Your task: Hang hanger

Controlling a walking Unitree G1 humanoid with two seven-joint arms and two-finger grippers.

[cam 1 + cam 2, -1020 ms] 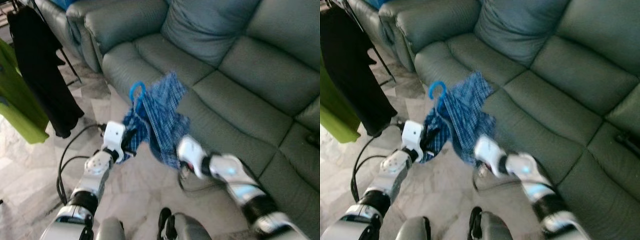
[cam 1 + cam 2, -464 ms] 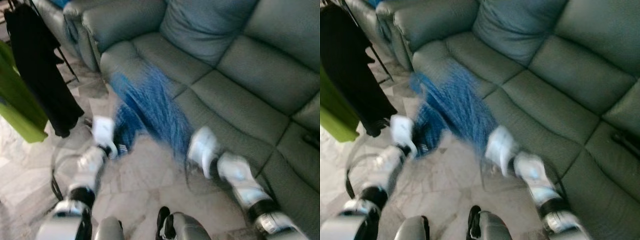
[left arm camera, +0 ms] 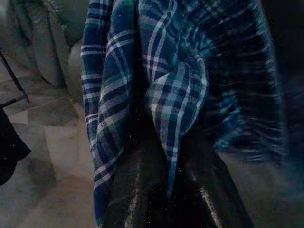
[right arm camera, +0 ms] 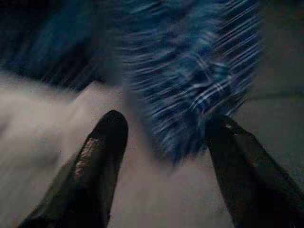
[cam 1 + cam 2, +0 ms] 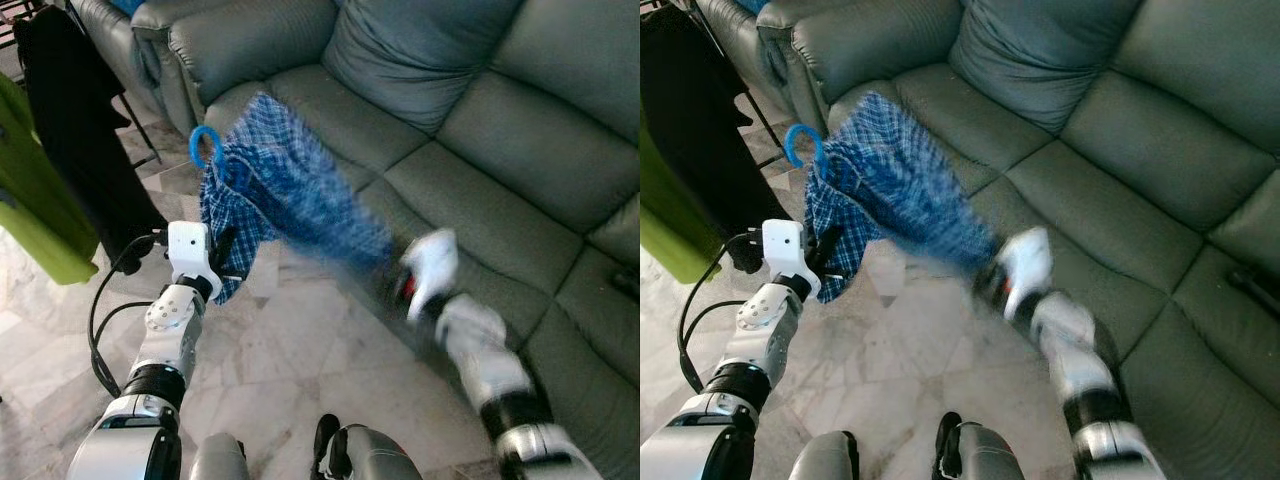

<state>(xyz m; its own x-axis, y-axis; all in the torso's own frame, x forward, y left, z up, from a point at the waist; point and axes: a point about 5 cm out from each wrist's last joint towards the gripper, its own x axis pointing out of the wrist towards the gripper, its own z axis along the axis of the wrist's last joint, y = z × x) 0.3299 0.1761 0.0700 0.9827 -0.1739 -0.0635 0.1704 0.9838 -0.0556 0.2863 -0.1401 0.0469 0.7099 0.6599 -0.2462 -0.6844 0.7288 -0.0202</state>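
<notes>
Hanger: blue plastic hanger (image 5: 205, 150), its hook standing up above the left tool, held in the air in front of the sofa.
Shirt: blue plaid shirt (image 5: 280, 185) draped on the hanger, spread from the hook toward the right arm; its far end is blurred.
Left tool: left tool (image 3: 166, 190) is raised over the floor, its black fingers (image 3: 135, 190) clenched on a fold of the shirt just below the hook.
Right tool: right tool (image 4: 161, 142) has its two fingers (image 4: 102, 152) spread apart and grasps nothing; the blurred edge of the shirt hangs just past the tips. Its white wrist sits near the sofa's front edge.
Sofa: grey-green leather sofa (image 5: 480, 130) with a loose cushion (image 5: 420, 50) at its back.
Floor: pale marble floor (image 5: 290, 350), a black cable (image 5: 105, 310) looping beside the left arm.
Hanging clothes: a black garment (image 5: 80, 140) and a lime-green garment (image 5: 30, 200) hang to the robot's left, well apart from the hanger.
</notes>
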